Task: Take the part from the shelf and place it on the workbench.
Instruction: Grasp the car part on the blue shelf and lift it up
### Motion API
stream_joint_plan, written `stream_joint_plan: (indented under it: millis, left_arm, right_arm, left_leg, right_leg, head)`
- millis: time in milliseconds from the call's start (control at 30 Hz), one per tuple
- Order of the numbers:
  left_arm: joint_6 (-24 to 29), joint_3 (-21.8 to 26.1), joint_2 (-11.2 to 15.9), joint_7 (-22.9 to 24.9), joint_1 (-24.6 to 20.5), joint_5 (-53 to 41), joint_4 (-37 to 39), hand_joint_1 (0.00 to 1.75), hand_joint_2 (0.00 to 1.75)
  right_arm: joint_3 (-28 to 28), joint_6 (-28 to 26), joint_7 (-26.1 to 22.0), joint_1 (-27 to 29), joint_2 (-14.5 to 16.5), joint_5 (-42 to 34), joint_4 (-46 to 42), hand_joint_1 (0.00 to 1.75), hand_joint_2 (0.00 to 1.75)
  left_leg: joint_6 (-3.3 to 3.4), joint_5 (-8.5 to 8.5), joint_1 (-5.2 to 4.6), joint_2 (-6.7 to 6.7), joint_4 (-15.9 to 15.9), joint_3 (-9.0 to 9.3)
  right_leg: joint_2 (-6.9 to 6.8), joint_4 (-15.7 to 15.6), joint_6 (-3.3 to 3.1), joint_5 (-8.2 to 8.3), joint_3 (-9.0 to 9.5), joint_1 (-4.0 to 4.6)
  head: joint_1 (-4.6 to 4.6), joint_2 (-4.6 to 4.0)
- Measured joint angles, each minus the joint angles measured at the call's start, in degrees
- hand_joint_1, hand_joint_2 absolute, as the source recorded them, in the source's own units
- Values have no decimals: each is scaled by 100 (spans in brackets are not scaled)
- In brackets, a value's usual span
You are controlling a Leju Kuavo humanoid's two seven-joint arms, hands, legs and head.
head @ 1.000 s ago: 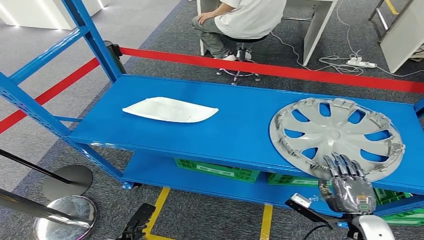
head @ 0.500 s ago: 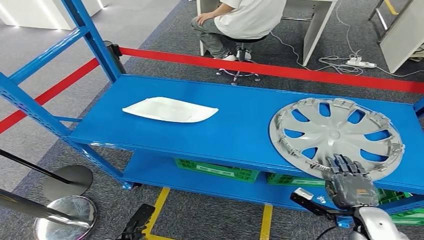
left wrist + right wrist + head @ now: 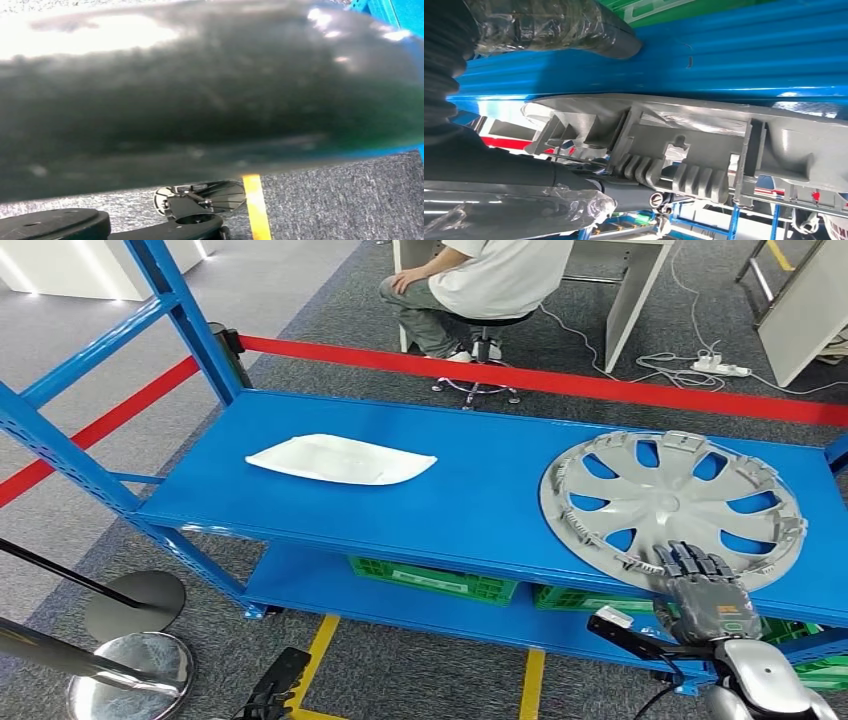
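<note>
The wheel cover (image 3: 672, 509), a round grey plastic disc with curved spokes, teardrop openings and a ring of small clips round its rim, lies flat on the top level of the blue metal shelf (image 3: 400, 490), toward its right end, with its near rim overhanging the front edge. That overhang looks like the reason for the approach: the right robot hand (image 3: 704, 592) comes up from below the edge, its dark fingers (image 3: 690, 558) laid over the rim, while the right wrist view shows the thumb (image 3: 574, 27) against the blue sheet on the other side of the rim (image 3: 684, 145), so the hand appears still open, thumb apart from the rim and fingers over it. The rim's inner face is ribbed and stepped, moulded plastic that should give some purchase yet may flex. The left robot hand's state I cannot tell; its wrist view is a dark blur. A white, smooth, shallow tray-like piece (image 3: 340, 459) lies further left on the same level, well apart. Green crates (image 3: 435, 581) sit on the level below.
</note>
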Motion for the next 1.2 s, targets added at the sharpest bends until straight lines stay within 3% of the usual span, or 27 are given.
stream_joint_plan:
  millis: [133,167,267,300,933,1200]
  left_arm:
    - [0,0,1,0,0,0,0,0,0]
    - [0,0,2,0,0,0,0,0,0]
    - [0,0,5,0,0,2,-1,0,0]
    - [0,0,6,0,-1,3,-1,0,0]
    - [15,0,15,-19,-2,44,0,0,0]
    - [18,-8,15,-52,0,42,1,0,0]
  right_arm:
    - [8,9,-4,-27,0,1,35,0,175]
    - [14,15,-4,-37,0,1,45,11,175]
    - [34,2,-23,-81,0,-70,89,142,175]
    - [39,-30,-48,-97,0,-132,107,175,175]
    - [60,-549,-388,-104,41,-698,210,175,175]
    - [69,-816,-1486,237,328,-2037,-116,175,175]
  left_leg:
    - [-2,2,0,0,0,0]
    - [-2,2,0,0,0,0]
    - [-6,5,0,1,0,0]
    - [-8,6,0,1,0,0]
    - [-13,12,1,0,0,-1]
    - [-15,11,7,0,0,-1]
  right_leg:
    - [0,0,0,6,0,0]
    - [1,0,0,7,0,0]
    - [2,0,0,10,0,0]
    - [2,0,1,12,0,0]
    - [1,-1,-1,16,-2,1]
    - [4,0,-2,15,-3,7]
  head:
    - [1,1]
    - [1,1]
    - [0,0]
    - [0,0]
    - [1,0]
    - [1,1]
